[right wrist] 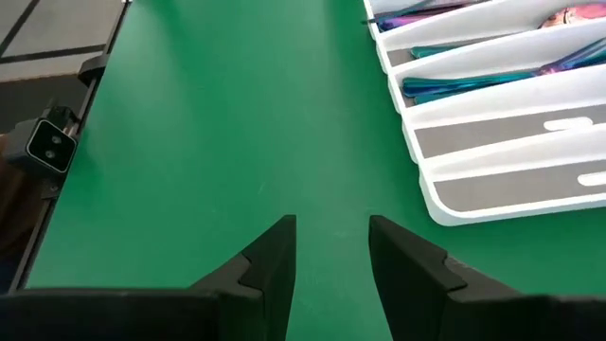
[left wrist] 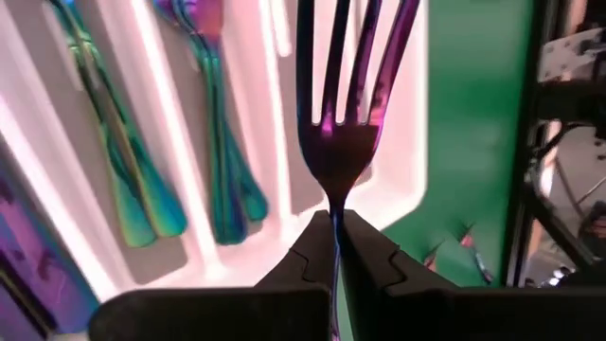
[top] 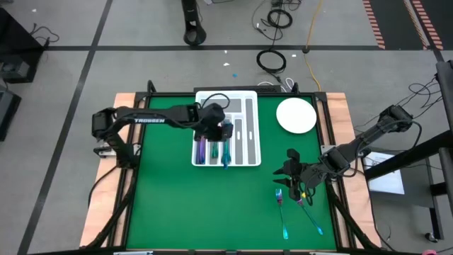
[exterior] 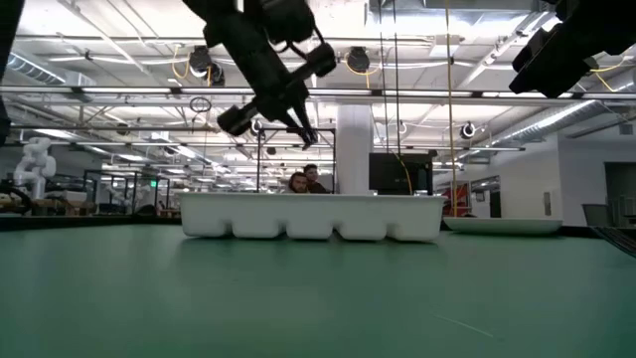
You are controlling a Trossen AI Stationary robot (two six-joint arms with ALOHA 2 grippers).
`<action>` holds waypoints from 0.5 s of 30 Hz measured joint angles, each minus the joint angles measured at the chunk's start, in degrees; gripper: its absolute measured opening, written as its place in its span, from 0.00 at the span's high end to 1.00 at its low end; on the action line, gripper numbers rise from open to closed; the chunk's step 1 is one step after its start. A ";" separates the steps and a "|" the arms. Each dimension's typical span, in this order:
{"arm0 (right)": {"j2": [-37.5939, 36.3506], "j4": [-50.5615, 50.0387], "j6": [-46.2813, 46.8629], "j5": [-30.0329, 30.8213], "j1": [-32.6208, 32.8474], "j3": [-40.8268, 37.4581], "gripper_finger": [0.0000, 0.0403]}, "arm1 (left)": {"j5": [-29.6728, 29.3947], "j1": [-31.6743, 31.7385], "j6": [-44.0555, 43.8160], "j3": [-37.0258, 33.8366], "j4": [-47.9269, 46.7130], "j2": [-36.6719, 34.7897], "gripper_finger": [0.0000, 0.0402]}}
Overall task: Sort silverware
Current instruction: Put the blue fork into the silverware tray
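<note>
My left gripper (left wrist: 334, 248) hangs over the white compartmented tray (top: 248, 152), shut on an iridescent purple fork (left wrist: 341, 123). In the high view this gripper (top: 218, 129) is above the tray's left half. The tray's left compartments hold more silverware (left wrist: 142, 194), lying flat. A few loose pieces (top: 283, 202) lie on the green mat near the right front. My right gripper (right wrist: 331, 248) is open with nothing between its fingers; in the high view it (top: 290, 173) hovers just behind those loose pieces. My left gripper pinches the fork's handle (left wrist: 335, 210) just behind the tine head, between its two fingers. The fingers slant down from the table's left. The fork sticks out past the fingertips with its tines pointing away, lifted clear above the tray.
A round white plate (top: 296, 115) sits at the far right of the mat, beside the tray. The tray's right compartments (right wrist: 511, 142) show bare grey bottoms. Open green mat (top: 212, 205) lies in front of the tray. People show in the room beyond the table (exterior: 306, 182).
</note>
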 joint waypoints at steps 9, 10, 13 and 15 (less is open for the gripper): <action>-0.02 0.13 -5.38 0.02 -0.90 0.00 0.69 | 3.28 5.20 3.42 -0.02 1.21 5.10 0.99; -0.02 0.11 -6.06 0.06 -1.23 0.02 0.69 | 3.62 5.82 3.86 -0.02 1.26 5.48 0.99; -0.02 0.14 -8.15 0.04 -2.41 0.01 0.69 | 5.62 7.26 4.34 0.29 0.95 7.17 0.99; -0.02 0.21 -9.88 0.06 -3.34 0.01 0.69 | 7.20 7.85 5.25 1.31 0.50 8.41 0.99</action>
